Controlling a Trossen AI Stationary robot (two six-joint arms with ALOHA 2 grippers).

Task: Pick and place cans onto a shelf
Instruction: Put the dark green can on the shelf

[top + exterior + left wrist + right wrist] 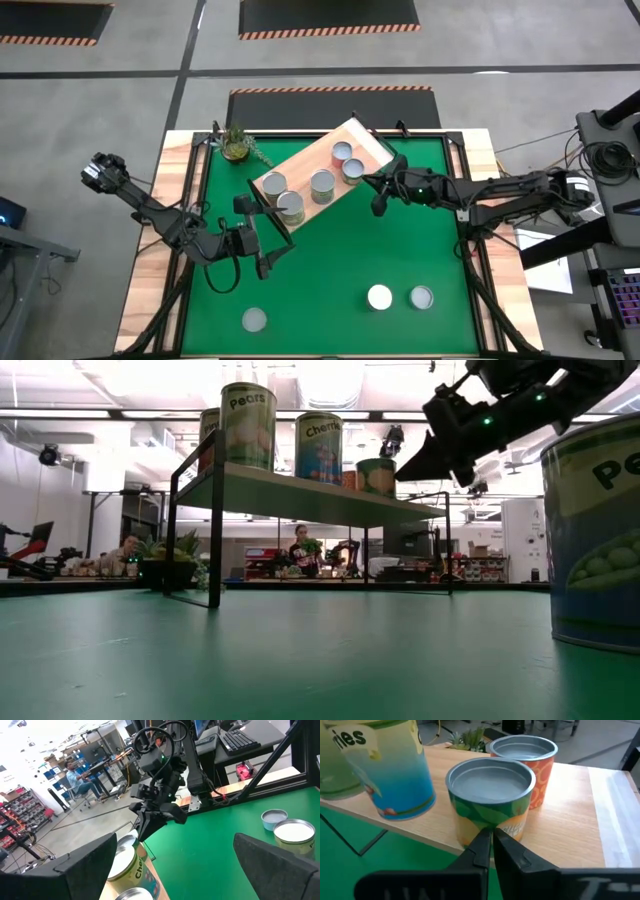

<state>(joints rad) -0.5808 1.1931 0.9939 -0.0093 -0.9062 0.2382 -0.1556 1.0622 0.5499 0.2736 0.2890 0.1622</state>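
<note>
— Two grippers over the desk: how does each stand?

— The right gripper (490, 837) has its fingers pressed together with nothing between them. It hangs just off the shelf's (300, 172) edge, in front of a green-and-yellow can (490, 800), with the tips close to its side; I cannot tell if they touch. The left gripper (262, 238) sits spread wide and empty, near the shelf's other end, above the green mat (340, 260).

— Where are the cans?

— Five stand upright on the shelf, seen from above: two near the plant end (274, 183), one in the middle (322, 182), two at the far end (342, 152). An orange can (527, 757) stands just behind the green-and-yellow one, and a blue cherries can (380, 765) beside it. Three more sit on the mat near the front edge: one alone (254, 319), two side by side (379, 297).

— And the surroundings?

— The shelf sits slantwise on the mat, a small potted plant (236, 146) just beyond its corner. The desk (150, 290) shows pale wood along its sides. Beyond it is a workshop with benches and racks, where a seated person (75, 770) shows well away.
</note>
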